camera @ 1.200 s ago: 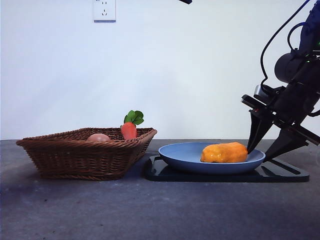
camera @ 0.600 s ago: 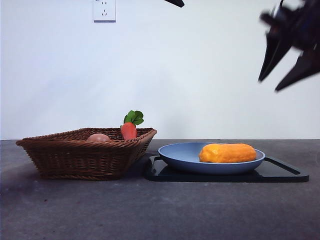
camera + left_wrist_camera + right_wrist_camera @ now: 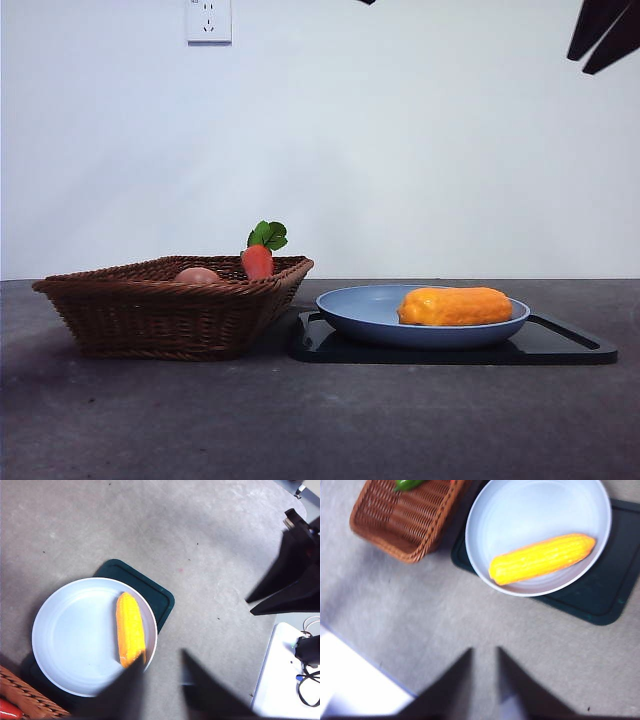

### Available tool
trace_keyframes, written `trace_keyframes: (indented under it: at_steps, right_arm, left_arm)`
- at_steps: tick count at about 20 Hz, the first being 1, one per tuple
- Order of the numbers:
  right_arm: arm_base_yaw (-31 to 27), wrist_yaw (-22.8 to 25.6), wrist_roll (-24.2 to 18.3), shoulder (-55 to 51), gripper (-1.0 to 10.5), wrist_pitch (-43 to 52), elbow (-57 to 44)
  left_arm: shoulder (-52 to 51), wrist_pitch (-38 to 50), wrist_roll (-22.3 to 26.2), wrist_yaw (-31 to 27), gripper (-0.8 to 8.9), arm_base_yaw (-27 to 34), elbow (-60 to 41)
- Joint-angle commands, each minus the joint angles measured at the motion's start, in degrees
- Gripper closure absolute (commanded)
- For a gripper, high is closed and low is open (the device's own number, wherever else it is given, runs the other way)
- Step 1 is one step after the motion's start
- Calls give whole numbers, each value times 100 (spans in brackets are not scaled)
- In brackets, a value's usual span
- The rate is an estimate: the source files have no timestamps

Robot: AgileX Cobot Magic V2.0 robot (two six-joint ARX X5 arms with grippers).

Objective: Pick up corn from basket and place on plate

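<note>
Grey, speckled table [image 3: 300, 420] runs across the front view under a plain white wall [image 3: 400, 150] with a socket [image 3: 209, 20] high up. On it stands the basket [image 3: 170, 310], brown wicker with flared sides, holding a carrot [image 3: 258, 260] with green leaves and a round pinkish item [image 3: 197, 274] whose top just shows above the rim. Just beside the basket lies a flat black tray [image 3: 560, 350], and the light-blue plate [image 3: 360, 315] sits on that tray. The corn [image 3: 455, 306] lies on its side in the plate, toward the side away from the basket, touching nothing else. Both arms are raised clear of the things. The right gripper [image 3: 485, 652] hangs high over the table beside the plate, its view looking down on corn, plate, tray and a corner of the basket; its two black fingers [image 3: 455, 680] stand slightly apart with a narrow gap and hold nothing. The left gripper [image 3: 162, 657] is likewise high, over the table near the plate's edge, its fingers [image 3: 205, 690] parted and empty. In the left wrist view the right gripper appears as two dark pointed tips at the edge; in the front view the same tips show at the top right corner, and a small black tip shows at the top edge.
</note>
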Motion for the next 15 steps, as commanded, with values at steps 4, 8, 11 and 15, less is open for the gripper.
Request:
trace_keyframes:
  at_steps: [4,8,11,15]
  right_arm:
    - [146,-35,-192,55,944,48,22]
    - [136,-33,-155,57,944,273,22]
    - [85,-31,-157,55,944,509,22]
    - [33,-33,-157,57,944,911,22]
  left_arm:
    - [129,-79,-15,-4,806,-22,205]
    - [129,120,-13,-4,806,-28,205]
    - [129,472,-13,-4,806,-26,205]
    - [129,1104,-13,-4,806,-26,205]
